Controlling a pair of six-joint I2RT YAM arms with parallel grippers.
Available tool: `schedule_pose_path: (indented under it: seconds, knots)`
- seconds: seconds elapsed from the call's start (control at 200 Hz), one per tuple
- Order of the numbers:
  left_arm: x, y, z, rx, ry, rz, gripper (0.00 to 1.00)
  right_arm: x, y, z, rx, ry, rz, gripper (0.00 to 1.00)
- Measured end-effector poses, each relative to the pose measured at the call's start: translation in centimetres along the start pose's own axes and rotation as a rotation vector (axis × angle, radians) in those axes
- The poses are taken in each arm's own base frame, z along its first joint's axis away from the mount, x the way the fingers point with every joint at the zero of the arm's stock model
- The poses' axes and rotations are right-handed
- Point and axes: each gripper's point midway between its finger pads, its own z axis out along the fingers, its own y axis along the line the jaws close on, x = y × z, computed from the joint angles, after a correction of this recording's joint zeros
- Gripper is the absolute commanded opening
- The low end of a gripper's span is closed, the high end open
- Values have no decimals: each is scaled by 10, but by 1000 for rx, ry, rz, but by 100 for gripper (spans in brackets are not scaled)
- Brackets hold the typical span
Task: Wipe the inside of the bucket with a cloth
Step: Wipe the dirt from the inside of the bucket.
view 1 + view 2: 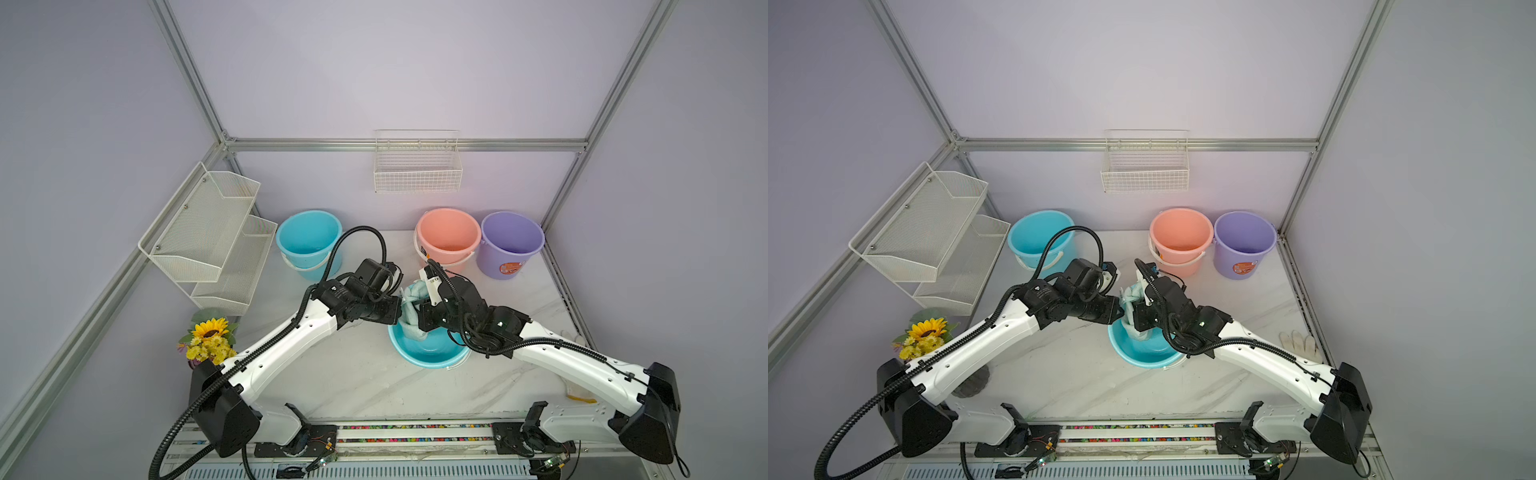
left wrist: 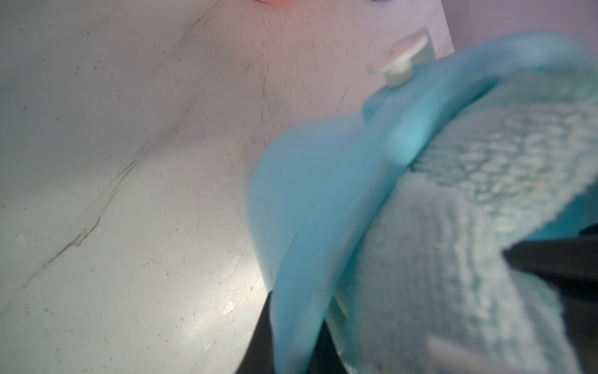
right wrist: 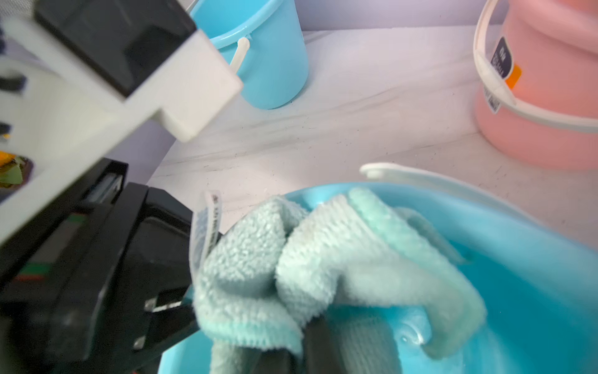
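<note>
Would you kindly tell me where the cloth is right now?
In both top views the cloth is bunched mid-table between the left arm and right arm, hanging into the near blue bucket.

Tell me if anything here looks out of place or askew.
The front blue bucket seems tipped, its rim pinched by the left hand, unlike the rear blue bucket, pink bucket and purple bucket, all upright. A white glove lies loose at the table's right edge.

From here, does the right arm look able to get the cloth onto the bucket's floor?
Probably yes: the right gripper holds the cloth inside the open bucket; the left gripper pinches only the rim.
</note>
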Motion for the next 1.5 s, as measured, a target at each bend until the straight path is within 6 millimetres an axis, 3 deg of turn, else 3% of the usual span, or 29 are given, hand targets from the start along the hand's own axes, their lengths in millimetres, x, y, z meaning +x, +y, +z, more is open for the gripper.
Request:
schedule_pose_path:
  seconds: [0.4, 0.59, 0.95, 1.155, 1.5]
  knots:
    - [-1, -3, -5, 20, -8, 2, 0, 27, -13, 32, 12, -50, -446, 0]
    - [-3, -1, -10, 15, -22, 6, 0, 50, -33, 62, 39, 6, -506, 0]
    - [0, 17, -6, -49, -9, -24, 0, 53, -29, 89, 5, -9, -485, 0]
    - [3, 18, -4, -47, 1, -26, 0, 56, -29, 83, -16, 15, -491, 0]
    - [-2, -4, -3, 52, -13, 8, 0, 30, -24, 35, -35, -37, -697, 0]
